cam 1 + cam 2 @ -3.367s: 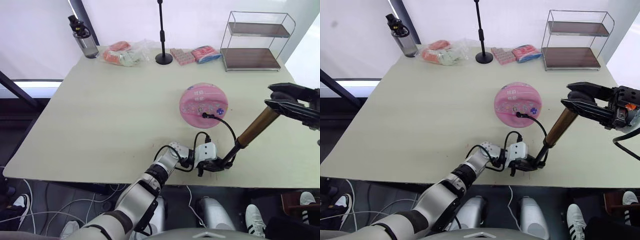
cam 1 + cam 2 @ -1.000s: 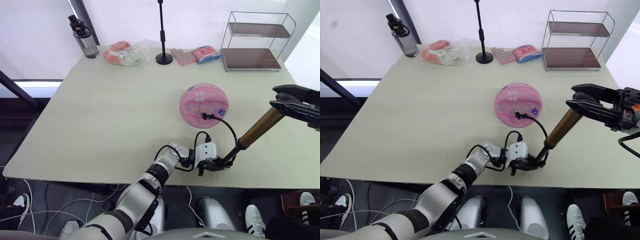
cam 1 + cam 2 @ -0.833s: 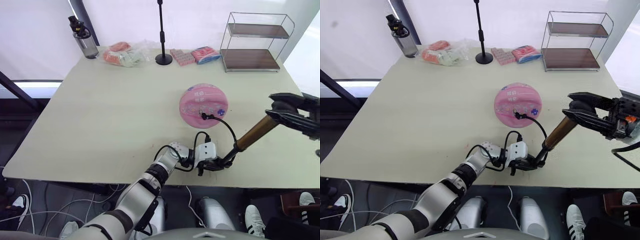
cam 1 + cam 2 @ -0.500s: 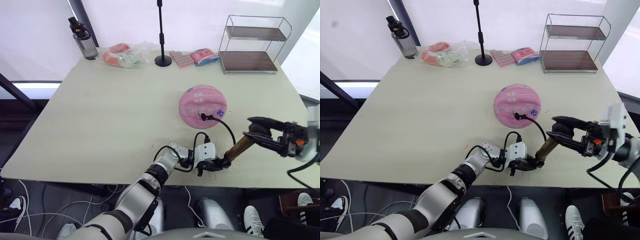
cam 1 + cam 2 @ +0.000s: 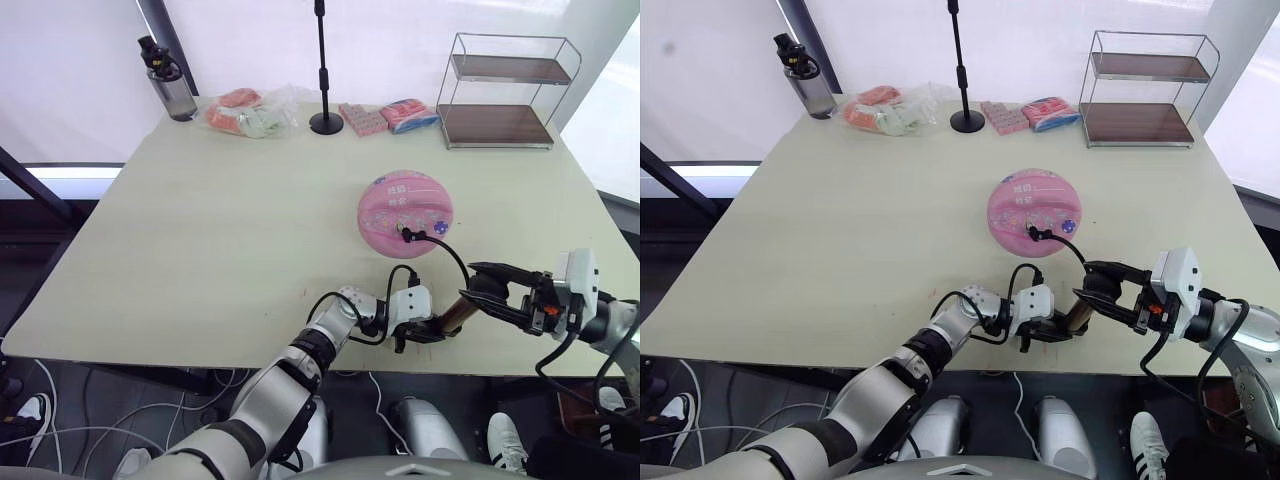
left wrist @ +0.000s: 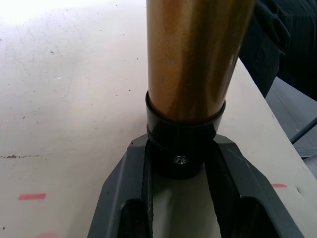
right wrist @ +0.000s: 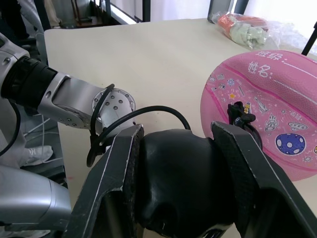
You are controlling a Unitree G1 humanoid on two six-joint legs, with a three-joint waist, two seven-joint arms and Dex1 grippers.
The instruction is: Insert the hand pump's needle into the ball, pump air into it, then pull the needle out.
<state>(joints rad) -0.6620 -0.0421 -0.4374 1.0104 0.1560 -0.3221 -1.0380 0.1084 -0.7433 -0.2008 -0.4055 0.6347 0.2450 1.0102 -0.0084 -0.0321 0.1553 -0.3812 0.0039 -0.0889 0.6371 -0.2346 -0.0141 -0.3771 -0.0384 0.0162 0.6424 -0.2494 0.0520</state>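
The pink ball (image 5: 405, 205) lies on the table (image 5: 200, 230), right of centre. The needle's black fitting (image 7: 237, 111) sits against the ball's near side, and its pin is hidden. A thin black hose (image 5: 450, 255) loops from there down to the hand pump (image 5: 462, 308) near the front edge. My left gripper (image 5: 425, 328) is shut on the pump's black base cap (image 6: 183, 148), with the bronze tube (image 6: 190, 54) rising from it. My right gripper (image 7: 177, 139) is shut on the pump's black handle (image 7: 173, 188), low and close to the base.
A wire two-tier shelf (image 5: 510, 90) stands at the back right. A black stand (image 5: 325, 70), small packages (image 5: 390, 112), bagged items (image 5: 250, 108) and a water bottle (image 5: 165, 78) line the far edge. The pump sits close to the table's front edge.
My right gripper has pushed the handle down and leftward toward the base, so much less bronze tube shows. The left gripper, ball and hose end have stayed put.
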